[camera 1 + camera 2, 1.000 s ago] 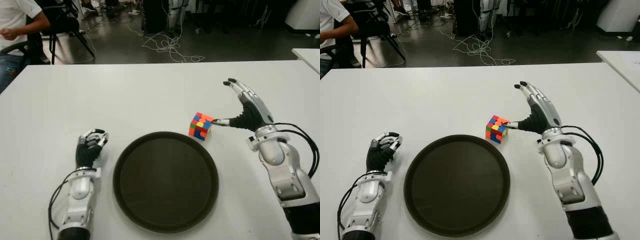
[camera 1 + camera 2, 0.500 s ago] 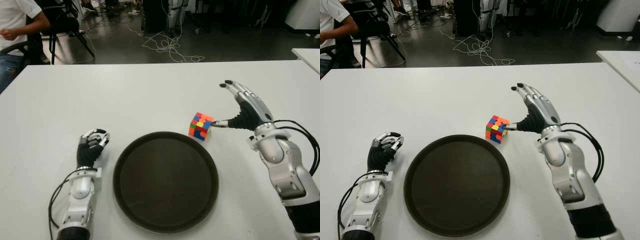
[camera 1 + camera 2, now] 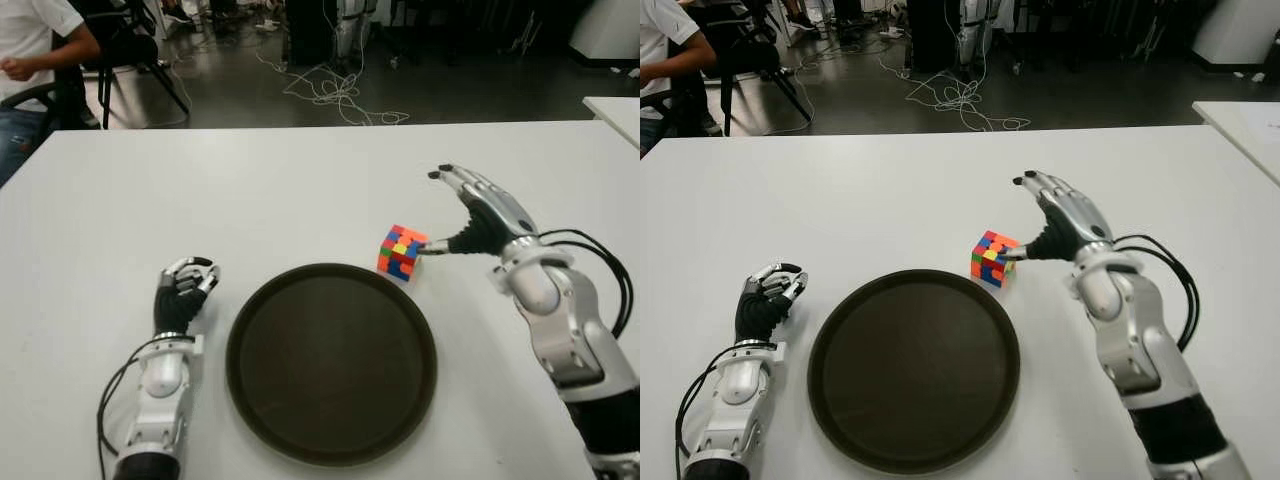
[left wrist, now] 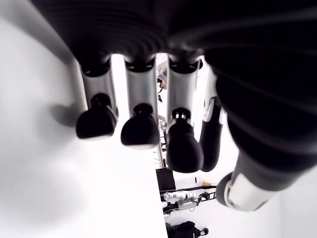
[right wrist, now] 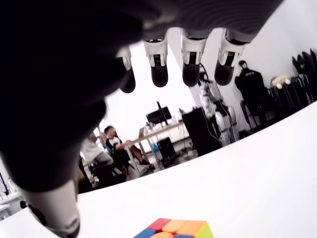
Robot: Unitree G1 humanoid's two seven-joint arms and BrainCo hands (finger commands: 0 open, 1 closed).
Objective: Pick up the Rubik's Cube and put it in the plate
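The Rubik's Cube (image 3: 401, 252) sits on the white table (image 3: 300, 190), just beyond the far right rim of the round dark plate (image 3: 330, 360). It shows at the lower edge of the right wrist view as well, as the cube (image 5: 173, 229). My right hand (image 3: 433, 212) is immediately right of the cube and open. Its thumb tip is at the cube's right face, and its fingers (image 3: 470, 185) stretch out above the table, apart from the cube. Nothing lies in the plate. My left hand (image 3: 181, 292) shows to the left of the plate, fingers (image 4: 138, 130) curled with nothing in them.
A person (image 3: 30, 50) sits by chairs beyond the table's far left corner. Cables (image 3: 340, 95) lie on the floor behind the table. Another white table's corner (image 3: 615, 110) shows at the far right.
My right hand has shifted left toward the cube and its fingers have leaned further over toward it. The cube, the plate and my left hand have stayed put.
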